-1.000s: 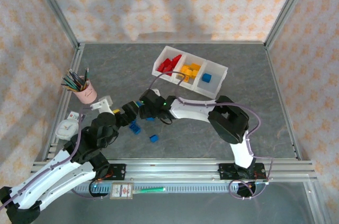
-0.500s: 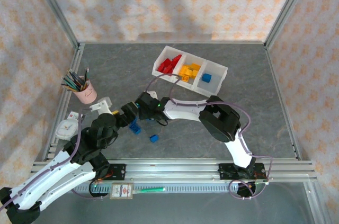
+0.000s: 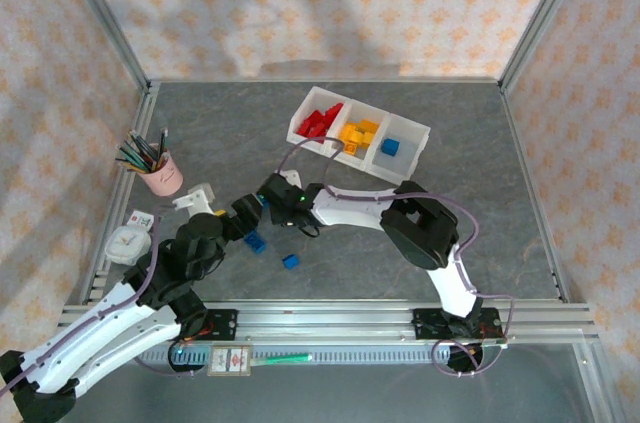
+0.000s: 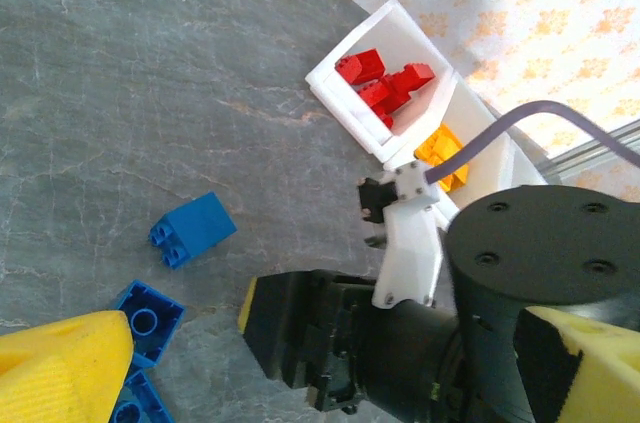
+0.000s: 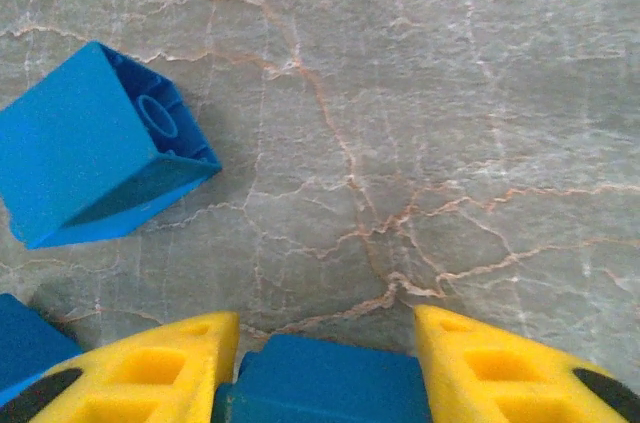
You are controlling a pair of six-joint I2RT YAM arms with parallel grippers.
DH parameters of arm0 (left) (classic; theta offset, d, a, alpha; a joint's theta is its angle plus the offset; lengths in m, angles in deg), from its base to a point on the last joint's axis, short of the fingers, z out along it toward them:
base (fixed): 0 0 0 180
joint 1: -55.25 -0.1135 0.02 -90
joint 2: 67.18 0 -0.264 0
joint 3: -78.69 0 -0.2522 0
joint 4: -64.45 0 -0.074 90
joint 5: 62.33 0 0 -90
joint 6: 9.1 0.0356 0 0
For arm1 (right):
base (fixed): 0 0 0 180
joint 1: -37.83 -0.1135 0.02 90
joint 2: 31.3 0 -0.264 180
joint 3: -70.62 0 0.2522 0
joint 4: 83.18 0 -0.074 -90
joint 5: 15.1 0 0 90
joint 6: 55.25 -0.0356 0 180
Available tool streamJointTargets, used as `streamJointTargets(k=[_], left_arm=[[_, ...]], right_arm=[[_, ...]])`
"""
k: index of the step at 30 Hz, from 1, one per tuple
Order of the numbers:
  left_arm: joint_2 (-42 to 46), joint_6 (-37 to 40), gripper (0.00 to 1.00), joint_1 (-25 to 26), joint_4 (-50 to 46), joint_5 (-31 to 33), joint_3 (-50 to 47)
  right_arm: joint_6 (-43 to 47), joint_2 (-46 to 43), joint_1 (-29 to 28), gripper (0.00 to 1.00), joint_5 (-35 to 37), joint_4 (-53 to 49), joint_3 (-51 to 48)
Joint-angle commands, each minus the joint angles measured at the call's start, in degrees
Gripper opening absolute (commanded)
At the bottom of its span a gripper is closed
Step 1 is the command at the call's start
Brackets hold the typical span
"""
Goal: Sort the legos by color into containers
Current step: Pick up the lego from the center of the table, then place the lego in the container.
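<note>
Right gripper has narrowed since a second ago; blue brick sits pinched between its fingers.

Same build for the left arm and the right arm: glossy white link shells between chunky black joint housings. Lilac-grey cable enters a white bracket. Round black joint cap, four recessed screw holes. On the right gripper, fingers of bright yellow plastic, rectangular pockets moulded in, black inserts at the rear. Black base under each arm
</note>
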Motion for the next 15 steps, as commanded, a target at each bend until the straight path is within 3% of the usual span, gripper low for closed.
streamJointTargets(k=[1, 9, 15], left_arm=[[-1.52, 1.64, 0.99, -0.32, 2.35, -0.82, 1.38], [-6.01, 3.50, 0.99, -0.32, 6.92, -3.60, 2.88], [-12.04, 5.09, 0.99, -0.40, 12.85, -6.41, 4.26]], right_arm=[[-0.45, -5.41, 0.37, 0.39, 3.23, -1.76, -1.50], [-0.44, -14.17, 5.21, 0.37, 4.39, -2.68, -6.64], [1.43, -20.73, 13.41, 0.37, 6.35, -3.67, -10.48]])
